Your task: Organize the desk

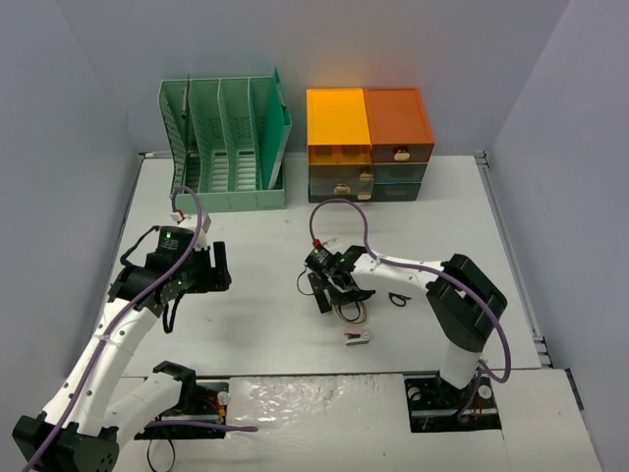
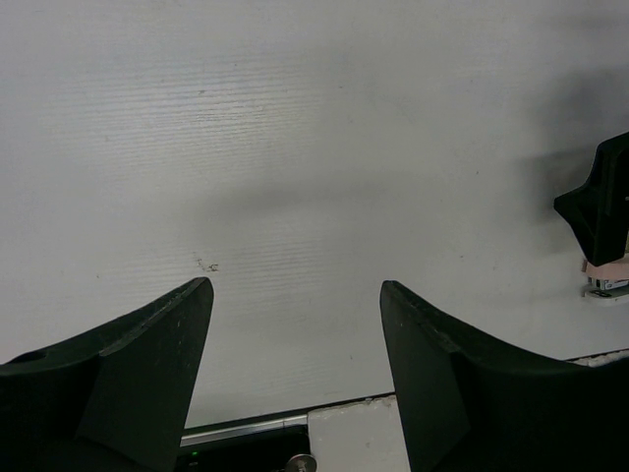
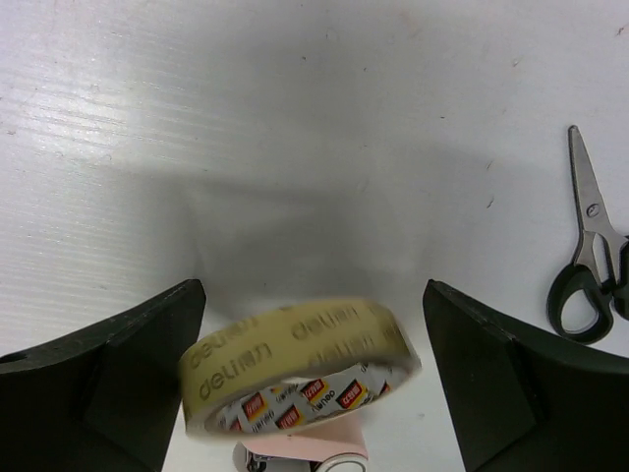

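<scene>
- At the near edge of the desk (image 1: 265, 246), just ahead of the arm bases, a small pink-and-white item (image 1: 356, 338) lay loose. What it was could not be told.
- Just beyond it sat a roll of tape (image 3: 295, 369), with the right tool (image 3: 314, 287) low over it. The jaws were spread wide and straddled the roll. A sliver of desk showed between the roll and one finger, so it looked released rather than clamped.
- Scissors (image 3: 590, 256) lay flat on the desk to the right of the tape, apart from it and outside the jaws.
- At about the same depth on the left, the left tool (image 2: 295, 286) hung over bare desk with its jaws parted and nothing between them.
- Against the far edge stood a green rack (image 1: 226, 138) and, beside it, the orange-and-grey drawers (image 1: 369, 138). I could make out nothing in the rack's slots, and whether any drawer stood open was unclear.
- The desk itself filled the whole floor of the scene, from the bases to the back wall.
- Judging by this layout, tidying was not finished: three loose things lay mid-desk, well apart from both containers.
- The step in hand was probably a grasp on the tape, and the scissors and the pink item would remain after that.
</scene>
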